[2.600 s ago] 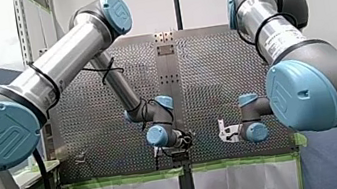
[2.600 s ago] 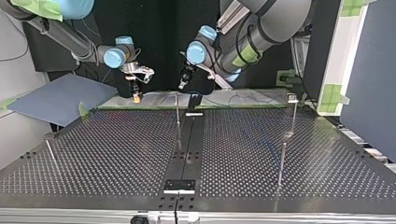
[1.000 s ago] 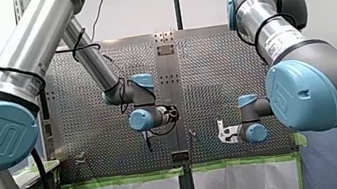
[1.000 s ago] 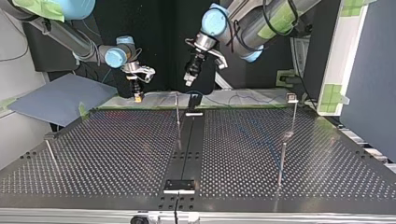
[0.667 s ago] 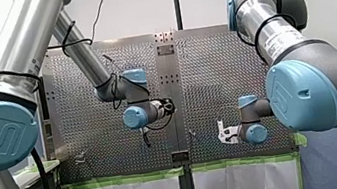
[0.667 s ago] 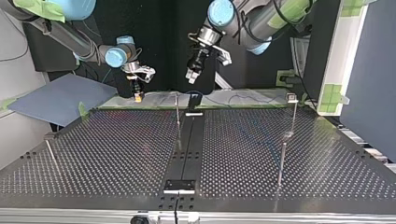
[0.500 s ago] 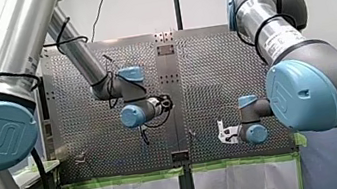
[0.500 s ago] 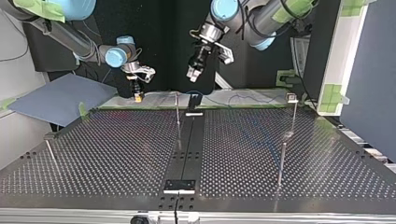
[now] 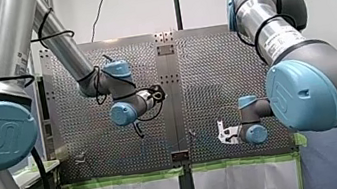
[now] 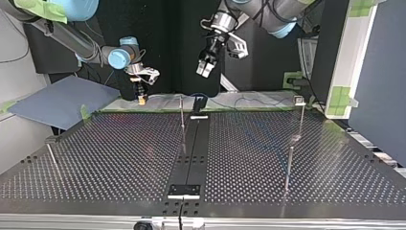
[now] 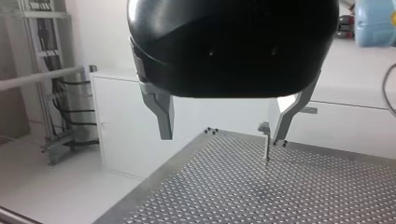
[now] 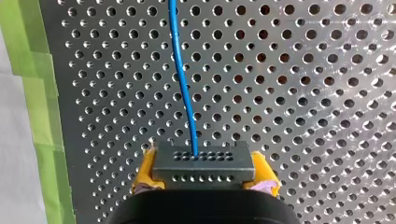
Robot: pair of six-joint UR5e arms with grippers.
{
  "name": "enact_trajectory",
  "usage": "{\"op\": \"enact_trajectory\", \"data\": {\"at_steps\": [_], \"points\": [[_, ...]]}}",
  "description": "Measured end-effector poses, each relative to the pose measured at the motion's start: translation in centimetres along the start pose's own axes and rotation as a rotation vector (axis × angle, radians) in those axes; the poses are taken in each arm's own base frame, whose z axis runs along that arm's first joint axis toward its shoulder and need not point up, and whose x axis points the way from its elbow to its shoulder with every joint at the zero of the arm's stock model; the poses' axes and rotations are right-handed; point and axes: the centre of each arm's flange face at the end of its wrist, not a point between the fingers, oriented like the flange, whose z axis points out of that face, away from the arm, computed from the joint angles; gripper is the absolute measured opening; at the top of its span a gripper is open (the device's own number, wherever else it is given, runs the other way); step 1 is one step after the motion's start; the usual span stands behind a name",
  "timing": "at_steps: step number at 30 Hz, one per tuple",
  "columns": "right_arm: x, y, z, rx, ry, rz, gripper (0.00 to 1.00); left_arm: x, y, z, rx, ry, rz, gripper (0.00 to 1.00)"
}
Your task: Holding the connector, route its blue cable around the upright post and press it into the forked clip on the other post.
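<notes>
The connector (image 12: 204,161) was half hidden: only its grey, hole-dotted face showed above the black body of my right gripper (image 12: 204,169), whose yellow pads (image 12: 145,168) were clamped on its two sides. The blue cable (image 12: 181,79) left that face, ran ahead over the perforated table (image 12: 303,93) and was cut off at the view's edge. In the top view this gripper (image 10: 140,98) hung low at the table's far edge, and the cable there was too thin to trace. My left gripper (image 11: 224,135) hung high, its metal fingers (image 11: 163,116) wide apart and empty, while its dark housing blocked much of the wrist view. Ahead of it stood a thin post (image 11: 265,142) with a small head; whether this was forked could not be told. The top view showed one upright post (image 10: 182,117) beside the black centre strip (image 10: 194,143) and another post (image 10: 300,112) well apart at its right. Green tape (image 12: 42,93) edged the table. A white cabinet (image 11: 121,130) stood beyond it.
</notes>
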Motion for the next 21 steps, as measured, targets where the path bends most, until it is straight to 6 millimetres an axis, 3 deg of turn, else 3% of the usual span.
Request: {"op": "enact_trajectory", "data": {"at_steps": [9, 21], "points": [[-0.1, -0.2, -0.1, 0.002, -0.006, 0.000, 0.02, -1.4, 0.7, -3.3, -0.061, 0.006, 0.045, 0.99], [-0.2, -0.5, -0.1, 0.007, -0.009, -0.001, 0.02, 1.5, 2.9, -8.7, -0.124, 0.135, 0.117, 0.99]]}}
